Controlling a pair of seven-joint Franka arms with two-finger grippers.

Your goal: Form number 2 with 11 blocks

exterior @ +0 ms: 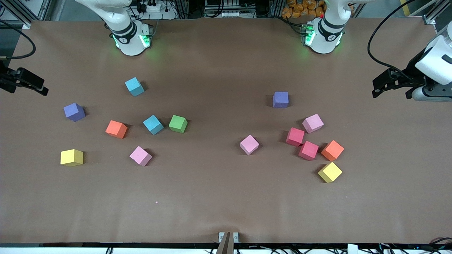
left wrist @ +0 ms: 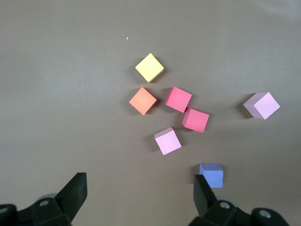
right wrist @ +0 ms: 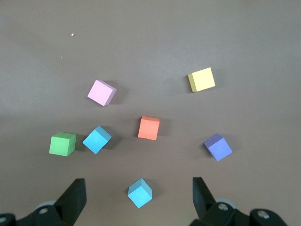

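The blocks lie loose and scattered, and no number 2 is in view. Toward the left arm's end are a purple block (exterior: pixel 280 99), pink blocks (exterior: pixel 313 123) (exterior: pixel 249 144), two touching crimson blocks (exterior: pixel 295 136) (left wrist: pixel 178 99), an orange block (exterior: pixel 332 150) and a yellow block (exterior: pixel 330 172). Toward the right arm's end are cyan blocks (exterior: pixel 134 86) (right wrist: pixel 140 193), a green block (exterior: pixel 178 124), orange (right wrist: pixel 148 127), purple (right wrist: pixel 217 147), yellow (right wrist: pixel 201 79) and pink (right wrist: pixel 101 92). My left gripper (left wrist: pixel 139 182) (exterior: pixel 383 85) hangs open and empty high over its end. My right gripper (right wrist: pixel 138 184) (exterior: pixel 30 84) hangs open and empty likewise.
The brown table cover (exterior: pixel 219 197) is bare in a wide strip nearest the front camera and between the two groups of blocks. Both arm bases (exterior: pixel 132 38) (exterior: pixel 323 37) stand at the table's back edge.
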